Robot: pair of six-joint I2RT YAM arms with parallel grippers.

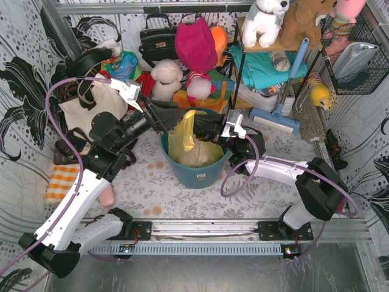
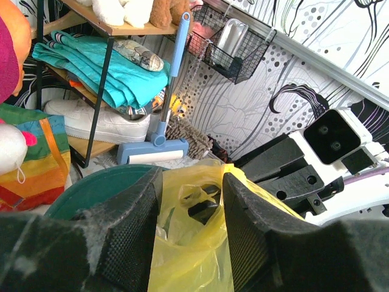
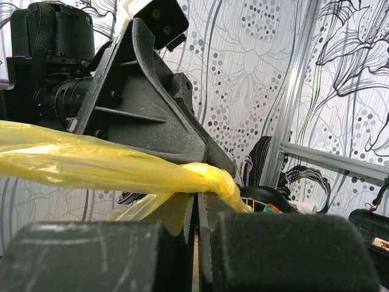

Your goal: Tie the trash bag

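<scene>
On the floral-patterned table [image 1: 146, 185], the round teal plastic bin [image 1: 199, 176] stands between the two arms, and the thin translucent yellow-green trash bag [image 1: 189, 146] sits inside it, its upper plastic pulled up above the rim. The right gripper [image 3: 196, 213] reaches in from the right with its fingers pressed together on a twisted strand of the bag's top. The left gripper [image 2: 191, 182] comes in from the left, its black fingers [image 2: 130, 231] apart on either side of the loose plastic. Behind the bin lie a cream tote bag with black straps [image 1: 82, 109], a blue long-handled sweeper [image 1: 276, 115] and a white plush toy [image 1: 264, 18].
</scene>
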